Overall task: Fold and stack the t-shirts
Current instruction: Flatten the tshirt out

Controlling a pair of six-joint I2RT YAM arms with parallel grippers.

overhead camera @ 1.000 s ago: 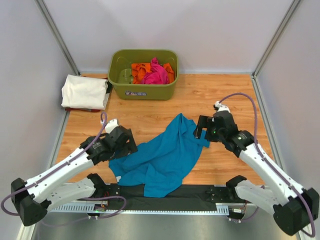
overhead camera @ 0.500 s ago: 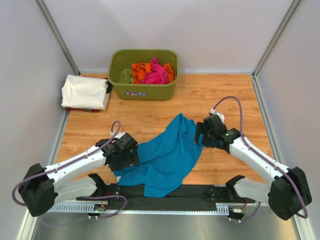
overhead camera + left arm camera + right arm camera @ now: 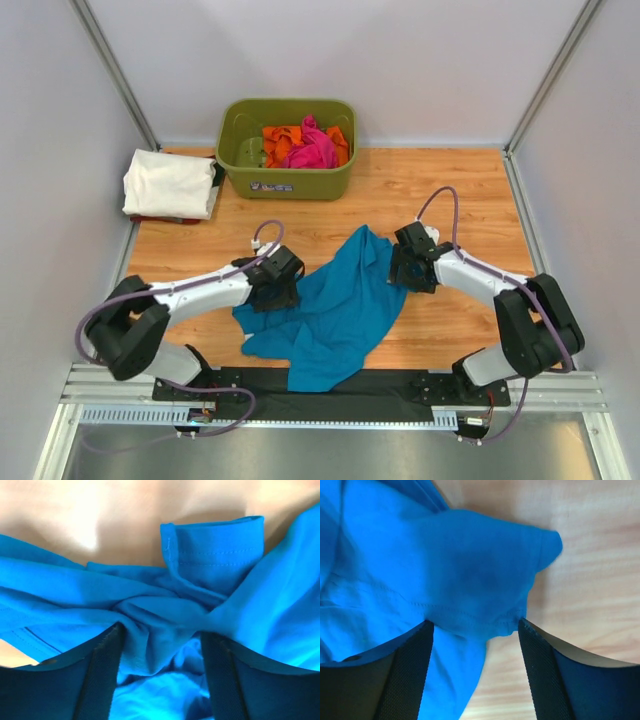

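We've brought both arms in onto the crumpled teal-blue cloth t-shirt. The left gripper and right gripper straddle its opposite edges, fingers spread, nothing pinched yet.

Wooden table is carrying everything in front of me. A teal-blue t-shirt is lying crumpled on it, mid-table toward my side. An olive-green tub is sitting at the far edge, a folded white t-shirt is resting just left of it on something dark I cannot identify, and a black strip is running along the near edge.
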